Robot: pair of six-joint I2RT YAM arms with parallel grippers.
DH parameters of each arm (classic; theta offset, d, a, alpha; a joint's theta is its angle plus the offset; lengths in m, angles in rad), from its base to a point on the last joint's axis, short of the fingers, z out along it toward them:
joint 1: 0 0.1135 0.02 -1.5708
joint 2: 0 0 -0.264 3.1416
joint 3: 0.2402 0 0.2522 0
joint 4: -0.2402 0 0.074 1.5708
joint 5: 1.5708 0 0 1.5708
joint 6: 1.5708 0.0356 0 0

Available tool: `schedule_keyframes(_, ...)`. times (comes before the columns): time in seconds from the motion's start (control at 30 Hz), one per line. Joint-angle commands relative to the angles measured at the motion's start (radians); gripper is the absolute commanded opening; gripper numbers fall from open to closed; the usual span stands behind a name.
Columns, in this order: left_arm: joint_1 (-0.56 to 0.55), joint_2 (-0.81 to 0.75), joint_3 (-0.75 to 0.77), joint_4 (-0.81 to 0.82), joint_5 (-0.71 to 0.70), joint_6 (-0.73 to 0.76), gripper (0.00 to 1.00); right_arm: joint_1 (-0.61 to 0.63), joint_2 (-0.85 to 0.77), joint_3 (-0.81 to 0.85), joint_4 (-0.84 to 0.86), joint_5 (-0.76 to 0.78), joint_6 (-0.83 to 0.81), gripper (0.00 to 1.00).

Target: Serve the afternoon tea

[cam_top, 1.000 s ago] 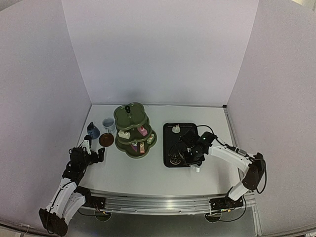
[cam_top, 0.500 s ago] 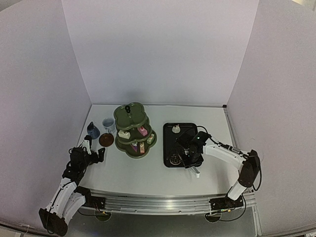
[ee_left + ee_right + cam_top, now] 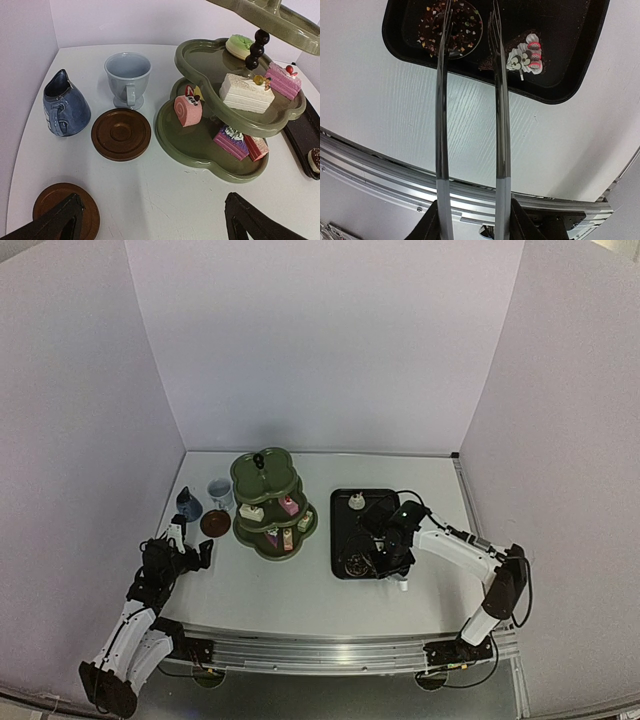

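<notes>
The olive-green three-tier stand [image 3: 269, 504] holds several small cakes; in the left wrist view the stand [image 3: 200, 150] shows a pink roll [image 3: 187, 110] and a white slice [image 3: 246, 93]. The dark-blue jug [image 3: 63, 105], the pale cup [image 3: 128, 78] and one brown saucer [image 3: 120, 133] stand left of it. A second saucer [image 3: 56, 206] lies by my open, empty left gripper [image 3: 150, 225]. My right gripper [image 3: 472, 222] is shut on tongs [image 3: 442, 125]. Their arms reach the chocolate ring cake [image 3: 462, 31] on the black tray [image 3: 570, 75], one arm across it and one beside it. A pink-and-white cake [image 3: 526, 57] lies to its right.
A small white cake [image 3: 356, 502] sits at the tray's far end. The tray's near corner is close to the table's front edge and the metal rail [image 3: 380, 165]. White walls close in the table at the back and both sides.
My right arm has shifted a little to the left, bringing the tongs over the tray's near-left corner. The left arm has not moved.
</notes>
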Motion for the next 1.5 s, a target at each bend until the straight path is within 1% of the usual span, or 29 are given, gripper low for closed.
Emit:
schedule_keyframes(0.0,0.005,0.004,-0.006,0.036,0.007,0.006,0.99,0.006,-0.021,0.059,-0.049,-0.018,-0.008,0.37)
schedule_keyframes(0.23,0.005,0.003,-0.007,0.036,0.008,0.006,0.99,0.005,-0.005,0.022,-0.032,-0.011,0.004,0.37)
schedule_keyframes(0.37,0.005,0.001,-0.008,0.035,0.008,0.005,0.99,0.005,0.037,0.031,-0.027,0.009,-0.01,0.37)
schedule_keyframes(0.63,0.005,-0.004,-0.007,0.033,0.003,0.004,0.99,0.005,0.096,0.074,-0.026,0.0,-0.043,0.36)
schedule_keyframes(0.7,0.005,-0.005,-0.007,0.033,0.003,0.003,0.99,0.005,0.107,0.088,-0.026,-0.011,-0.048,0.32)
schedule_keyframes(0.8,0.005,-0.005,-0.007,0.033,0.004,0.003,0.99,0.009,0.118,0.111,-0.026,-0.032,-0.058,0.18)
schedule_keyframes(0.93,0.004,-0.008,-0.008,0.034,0.002,0.003,0.99,0.022,0.117,0.135,-0.027,-0.024,-0.068,0.05)
schedule_keyframes(1.0,0.005,-0.007,-0.007,0.033,0.0,0.003,0.99,0.025,0.114,0.143,-0.029,-0.015,-0.07,0.01)
schedule_keyframes(1.23,0.005,-0.006,-0.006,0.032,0.0,0.003,0.99,0.042,0.085,0.198,-0.039,0.051,-0.057,0.0)
schedule_keyframes(1.47,0.005,-0.003,-0.006,0.032,0.0,0.003,0.99,0.098,0.079,0.292,-0.055,0.118,-0.063,0.0)
